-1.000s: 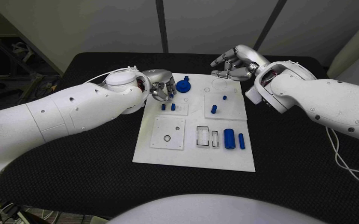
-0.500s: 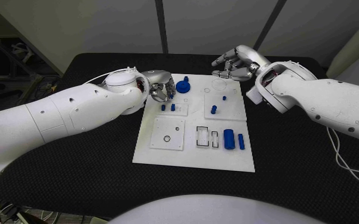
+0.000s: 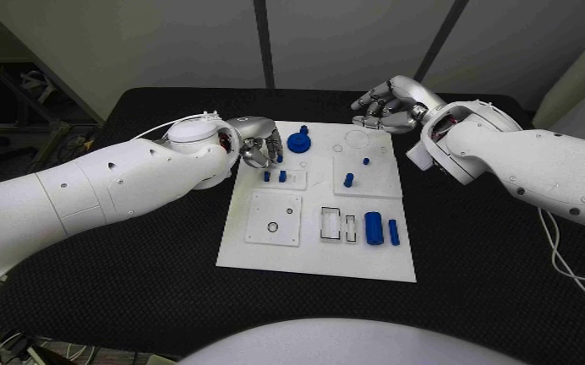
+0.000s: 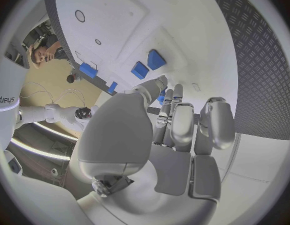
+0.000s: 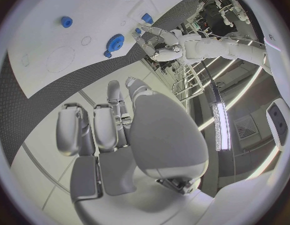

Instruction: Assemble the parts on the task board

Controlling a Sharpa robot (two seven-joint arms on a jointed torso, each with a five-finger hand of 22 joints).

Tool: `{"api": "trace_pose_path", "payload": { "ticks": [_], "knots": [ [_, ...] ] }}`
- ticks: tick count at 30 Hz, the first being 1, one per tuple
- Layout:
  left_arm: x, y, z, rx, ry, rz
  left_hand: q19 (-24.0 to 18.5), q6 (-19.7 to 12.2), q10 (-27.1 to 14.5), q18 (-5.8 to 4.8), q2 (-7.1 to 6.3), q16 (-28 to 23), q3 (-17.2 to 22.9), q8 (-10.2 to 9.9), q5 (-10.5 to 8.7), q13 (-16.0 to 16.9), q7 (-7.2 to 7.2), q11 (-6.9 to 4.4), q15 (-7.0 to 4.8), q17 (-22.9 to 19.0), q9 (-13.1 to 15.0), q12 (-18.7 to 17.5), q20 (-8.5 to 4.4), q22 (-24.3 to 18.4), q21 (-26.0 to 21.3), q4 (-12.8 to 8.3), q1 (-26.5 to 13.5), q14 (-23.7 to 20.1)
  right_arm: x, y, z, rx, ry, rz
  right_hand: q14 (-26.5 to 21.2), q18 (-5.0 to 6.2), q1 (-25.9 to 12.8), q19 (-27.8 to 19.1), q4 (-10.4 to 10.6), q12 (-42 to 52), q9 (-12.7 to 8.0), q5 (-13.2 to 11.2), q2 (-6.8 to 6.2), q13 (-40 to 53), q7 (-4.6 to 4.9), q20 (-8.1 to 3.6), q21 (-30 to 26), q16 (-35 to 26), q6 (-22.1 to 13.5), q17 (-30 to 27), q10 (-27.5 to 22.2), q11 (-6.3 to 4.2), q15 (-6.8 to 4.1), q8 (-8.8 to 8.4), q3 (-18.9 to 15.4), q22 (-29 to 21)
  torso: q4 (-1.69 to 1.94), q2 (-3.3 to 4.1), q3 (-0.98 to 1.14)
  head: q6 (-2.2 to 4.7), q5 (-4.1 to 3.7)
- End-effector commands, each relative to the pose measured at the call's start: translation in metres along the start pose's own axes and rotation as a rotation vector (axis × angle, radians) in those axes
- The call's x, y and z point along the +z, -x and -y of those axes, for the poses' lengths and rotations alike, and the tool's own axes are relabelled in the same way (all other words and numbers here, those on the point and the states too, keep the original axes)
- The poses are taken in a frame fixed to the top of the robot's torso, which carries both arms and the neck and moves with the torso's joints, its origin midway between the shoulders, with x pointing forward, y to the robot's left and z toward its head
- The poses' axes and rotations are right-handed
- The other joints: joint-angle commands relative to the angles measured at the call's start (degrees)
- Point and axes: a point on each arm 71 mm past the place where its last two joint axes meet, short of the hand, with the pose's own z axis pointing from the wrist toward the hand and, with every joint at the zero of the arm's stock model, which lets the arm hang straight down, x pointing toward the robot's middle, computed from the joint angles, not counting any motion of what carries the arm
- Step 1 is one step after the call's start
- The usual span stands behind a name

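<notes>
Silver left hand [image 3: 259, 140] curled empty beside blue gear [image 3: 298, 139], right hand [image 3: 392, 105] curled empty past white task board [image 3: 311, 251].

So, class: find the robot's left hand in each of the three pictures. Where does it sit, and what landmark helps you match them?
Head view: left hand at the board's far left corner, just beside the blue gear.
Left wrist view: the same hand rises through the circle's middle, fingers curled over the board.
Right wrist view: small and distant, next to the gear.
Shared landmark: the white board.
</notes>
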Motion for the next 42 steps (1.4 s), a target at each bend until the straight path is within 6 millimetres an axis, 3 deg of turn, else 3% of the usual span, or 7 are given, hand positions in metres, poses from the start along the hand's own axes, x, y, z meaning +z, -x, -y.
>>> {"api": "trace_pose_path", "payload": {
  "ticks": [1,19,21,22,25,31,42],
  "knots": [
    [-0.001,0.001,-0.001,-0.003,0.004,0.012,0.12,-0.54,-0.44,0.60,-0.04,0.25,-0.22,-0.31,-0.25,-0.05,-0.02,-0.01,0.34,0.03,-0.05,-0.30,0.45,2.55,-0.24,0.09,-0.62,0.00,0.001,0.000,0.002,-0.026,-0.010,-0.018,1.37,0.51,0.29,-0.55,0.08,-1.60,-0.04,0.11,-0.41,-1.68,-0.03,-0.18,-0.51,-1.00,0.21,-0.88,0.32,0.12,-0.29,-0.07,0.45,1.05,0.02,0.10,0.01,0.12,-0.06],
    [-0.019,0.030,-0.027,-0.211,0.035,0.187,-2.64,0.04,-0.81,1.80,0.55,-0.53,0.37,0.37,-0.17,-0.11,0.75,0.65,0.82,-1.92,-0.64,-0.83,0.82,-1.30,-5.70,0.05,-0.23,-0.80,-0.003,-0.007,0.016,-0.387,-0.039,-0.115,1.48,0.55,3.72,-0.22,-2.12,-18.08,0.33,-3.70,-1.15,-17.38,-0.53,-0.13,-1.05,-4.63,5.62,-4.40,0.54,0.46,-0.18,1.06,4.63,0.80,-0.10,0.17,0.04,0.99,-1.31],
    [-0.024,0.033,-0.033,-0.298,0.045,0.216,-4.03,0.86,-0.70,2.28,0.53,-5.13,0.79,0.73,-0.19,-0.02,1.03,0.88,1.08,-9.88,-0.74,-0.58,1.03,-2.92,-8.10,-0.11,-0.02,-4.01,-0.004,-0.010,0.015,-0.436,-0.040,-0.121,1.56,0.48,3.60,-0.03,-2.18,-19.31,0.26,-4.00,-1.32,-18.72,-0.54,-0.11,-0.89,-4.54,5.81,-4.34,0.92,0.45,-0.11,0.84,4.78,1.05,-0.04,0.18,0.02,1.42,-1.56],
    [-0.028,0.036,-0.040,-0.387,0.055,0.244,-7.83,1.18,-1.59,3.60,0.33,-11.10,1.11,0.81,-0.19,-0.15,1.25,1.24,1.34,-19.14,-0.99,-0.73,1.29,-7.37,-14.55,-0.20,-0.05,-8.47,-0.005,-0.013,0.015,-0.476,-0.042,-0.125,1.61,0.41,3.27,0.18,-2.07,-20.11,0.20,-4.25,-1.60,-19.55,-0.55,-0.08,-0.70,-4.48,5.86,-4.32,0.93,0.55,-0.03,0.68,4.72,1.33,-0.05,0.19,0.03,1.48,-1.65],
    [-0.037,0.040,-0.052,-0.595,0.075,0.301,-14.31,1.48,-2.72,5.62,0.22,-18.76,1.38,0.81,-0.23,-0.31,1.63,1.60,1.68,-29.70,-1.50,-0.49,1.64,-14.46,-25.09,-0.37,-0.14,-14.01,-0.006,-0.019,0.015,-0.544,-0.055,-0.137,1.72,0.26,2.63,0.65,-1.73,-21.45,0.03,-4.75,-2.13,-20.87,-0.60,-0.02,-0.27,-4.31,5.54,-4.23,0.60,0.72,0.15,0.18,4.53,1.94,-0.08,0.19,0.09,1.61,-2.28],
    [-0.049,0.044,-0.061,-0.956,0.037,0.360,-19.29,2.89,-1.54,7.02,1.73,-21.35,1.30,1.54,-0.38,0.08,1.88,1.57,1.72,-31.86,-1.81,1.43,1.82,-20.16,-33.61,0.01,-0.50,-15.72,-0.010,-0.029,0.017,-0.613,-0.078,-0.173,1.98,0.09,2.01,1.20,-1.34,-23.49,-0.22,-5.91,-2.76,-23.07,-0.82,0.11,0.27,-4.41,4.84,-4.79,-0.04,0.96,0.34,-0.81,4.32,2.70,0.10,0.20,-0.09,1.74,-3.11],
    [-0.056,0.047,-0.057,-1.228,-0.063,0.408,-19.94,3.64,-1.13,7.03,3.14,-22.23,0.24,2.37,-0.39,0.48,1.81,1.32,1.65,-32.93,-1.93,2.94,1.81,-20.94,-34.92,0.03,-0.45,-16.48,-0.014,-0.038,0.015,-0.634,-0.063,-0.214,2.00,0.03,1.64,1.37,-1.08,-24.61,-0.18,-5.19,-2.80,-24.71,-0.50,0.24,0.46,-4.29,5.23,-5.01,-0.04,1.31,0.64,-1.15,4.26,2.97,-0.09,0.14,0.00,1.44,-3.22]
  ]
}}
